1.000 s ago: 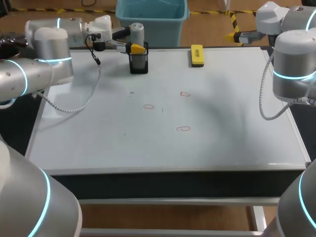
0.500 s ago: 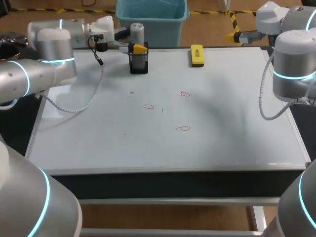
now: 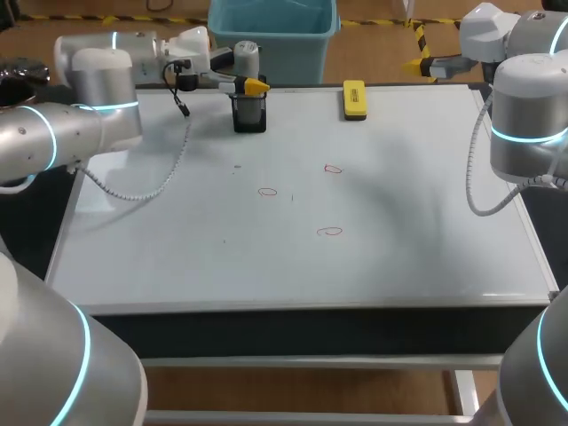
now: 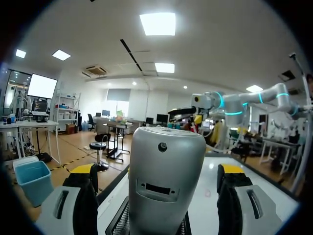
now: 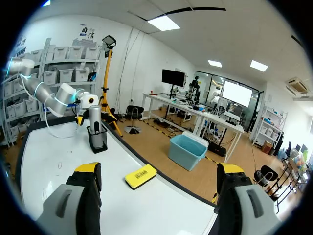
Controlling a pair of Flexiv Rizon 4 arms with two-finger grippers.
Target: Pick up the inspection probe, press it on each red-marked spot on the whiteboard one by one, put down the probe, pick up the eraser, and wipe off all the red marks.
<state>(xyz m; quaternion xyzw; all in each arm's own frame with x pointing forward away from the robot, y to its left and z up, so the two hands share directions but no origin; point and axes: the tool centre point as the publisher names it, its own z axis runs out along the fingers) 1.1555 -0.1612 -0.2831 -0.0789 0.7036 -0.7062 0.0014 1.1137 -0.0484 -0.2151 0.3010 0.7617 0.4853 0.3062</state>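
The silver inspection probe (image 3: 246, 60) stands upright in a black holder (image 3: 249, 116) at the whiteboard's far edge, somewhat left of centre. My left gripper (image 3: 248, 83) is level with the probe and open. In the left wrist view the probe (image 4: 164, 196) fills the gap between the spread fingers (image 4: 82, 193), and no contact shows. The yellow eraser (image 3: 354, 99) lies at the far edge, right of the holder. Three small red marks (image 3: 333, 169), (image 3: 267, 191), (image 3: 329, 232) sit mid-board. My right gripper (image 5: 159, 169) hangs open and empty off the far right corner, the eraser (image 5: 141, 176) ahead of it.
The whiteboard (image 3: 417, 231) covers nearly the whole tabletop. A grey cable (image 3: 142, 191) from my left arm loops over its left part. My right arm's column (image 3: 528, 124) stands at the board's right edge.
My left gripper has slid a little to the right and farther back, bringing its fingers around the probe. The right arm has stayed still.
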